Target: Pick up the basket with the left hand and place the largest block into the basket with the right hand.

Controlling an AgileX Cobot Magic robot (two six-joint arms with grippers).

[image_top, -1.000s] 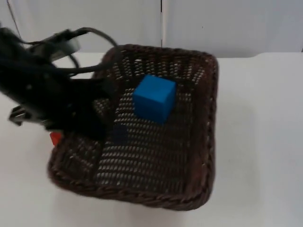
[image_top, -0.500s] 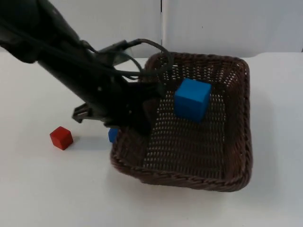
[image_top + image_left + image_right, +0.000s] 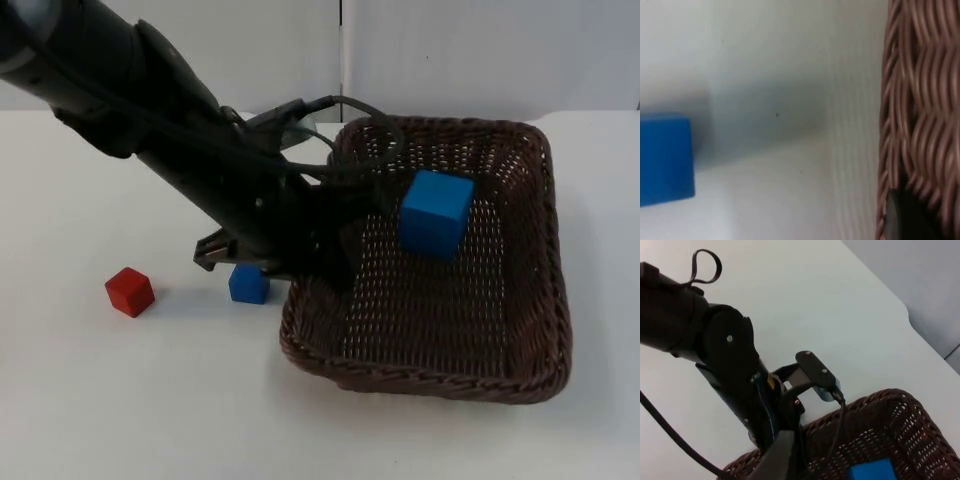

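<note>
Top view: a small red cube (image 3: pixel 130 291) sat on the white table (image 3: pixel 120 400) at the left of the frame, well apart from the rest. A small blue cube (image 3: pixel 248 283) lay just beside the basket's left wall, under the left arm (image 3: pixel 150 120), which crossed from the upper left and covered the basket's upper left rim. The same small blue cube (image 3: pixel 665 160) appeared in the left wrist view on the table, apart from the wicker wall. A grey partition wall (image 3: pixel 450 50) ran along the top of the frame.

The brown wicker basket (image 3: pixel 540 330) took up the centre right of the frame, on or close over the table; could not tell which. The large blue block (image 3: pixel 436 213) lay inside it, in the upper middle of the floor, tilted slightly; it also showed inside the basket (image 3: pixel 900 425) in the right wrist view as a blue block (image 3: pixel 872 471).

The left gripper (image 3: pixel 335 262) was at the basket's left rim, fingers closed narrow on the wall, one inside and one outside. In the left wrist view the wicker rim (image 3: pixel 920 100) ran right against a black fingertip (image 3: pixel 905 220).

The right gripper was above the table looking down on the left arm (image 3: pixel 715 355) and the basket; its finger state could not be told
</note>
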